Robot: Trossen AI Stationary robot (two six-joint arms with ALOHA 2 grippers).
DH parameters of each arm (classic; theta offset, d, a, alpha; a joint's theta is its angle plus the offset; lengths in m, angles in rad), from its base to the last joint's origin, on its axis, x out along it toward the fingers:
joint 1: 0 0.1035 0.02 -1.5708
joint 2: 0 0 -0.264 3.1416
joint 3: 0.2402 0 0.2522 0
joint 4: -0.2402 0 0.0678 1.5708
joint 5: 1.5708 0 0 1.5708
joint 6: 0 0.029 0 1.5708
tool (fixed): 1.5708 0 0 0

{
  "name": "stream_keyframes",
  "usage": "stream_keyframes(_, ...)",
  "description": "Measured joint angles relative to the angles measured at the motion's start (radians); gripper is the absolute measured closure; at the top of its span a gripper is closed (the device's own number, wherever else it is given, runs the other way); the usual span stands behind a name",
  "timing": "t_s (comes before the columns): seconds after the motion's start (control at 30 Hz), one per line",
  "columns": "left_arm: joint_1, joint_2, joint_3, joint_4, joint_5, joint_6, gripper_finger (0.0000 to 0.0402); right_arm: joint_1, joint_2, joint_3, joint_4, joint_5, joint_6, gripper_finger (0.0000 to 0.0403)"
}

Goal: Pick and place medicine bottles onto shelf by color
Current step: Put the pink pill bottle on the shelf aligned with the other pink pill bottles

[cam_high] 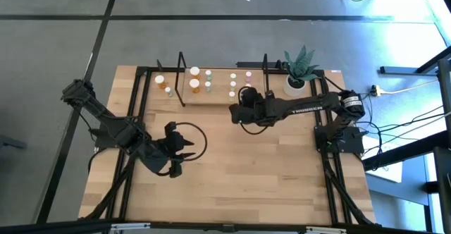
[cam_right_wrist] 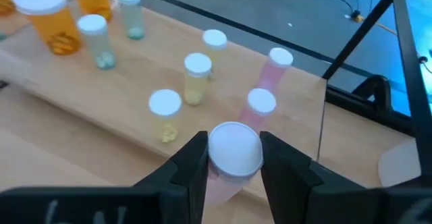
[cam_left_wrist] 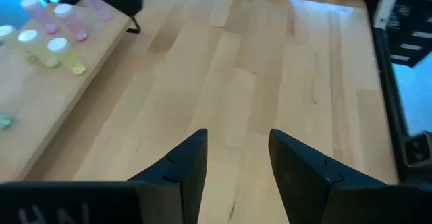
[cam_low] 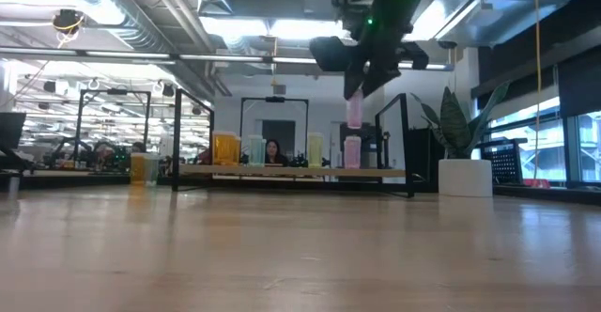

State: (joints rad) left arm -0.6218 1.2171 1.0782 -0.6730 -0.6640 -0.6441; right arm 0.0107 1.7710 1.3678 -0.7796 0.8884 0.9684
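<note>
A pink medicine bottle [cam_right_wrist: 233, 158] with a white round cap sits clamped between the two dark fingers of the right end effector [cam_right_wrist: 231, 162], held upright in the air above the shelf [cam_right_wrist: 81, 89]. In the low view this pink medicine bottle [cam_low: 355, 108] hangs clear of the board, directly over another pink bottle [cam_low: 352, 151] that stands on the shelf [cam_low: 291, 172].

On the shelf itself, seen past the right arm's fingers, two more pink bottles [cam_right_wrist: 262, 106] stand at the end nearest the held one, just inside a black metal upright loop [cam_right_wrist: 358, 55]. Next along the board stand three yellowish bottles [cam_right_wrist: 196, 75], then two greenish bottles [cam_right_wrist: 94, 38], then orange bottles [cam_right_wrist: 48, 18] toward the shelf's far end. From above, the shelf [cam_high: 211, 96] lies along the back edge of the wooden worktop [cam_high: 246, 170], and the right end effector [cam_high: 246, 103] reaches over its pink end. A potted plant [cam_high: 299, 70] in a white pot stands on the worktop just beyond that same end of the shelf.

The left end effector [cam_left_wrist: 237, 158] hangs over bare worktop well apart from the shelf, its fingers spread with a clear gap and nothing between them.
</note>
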Motion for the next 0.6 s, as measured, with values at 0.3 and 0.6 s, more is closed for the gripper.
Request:
stream_keyframes(0.3, 0.102, 0.0, 0.0, 0.0, 0.0, 0.0, 0.025, -0.064, 0.015, 0.0, -0.004, -0.054, 0.0, 0.0283)
stream_keyframes(0.6, 0.159, 0.0, 0.0, 0.003, -0.001, 0.001, 0.025, -0.072, 0.061, 0.0, 0.008, -0.027, -0.003, 0.0283)
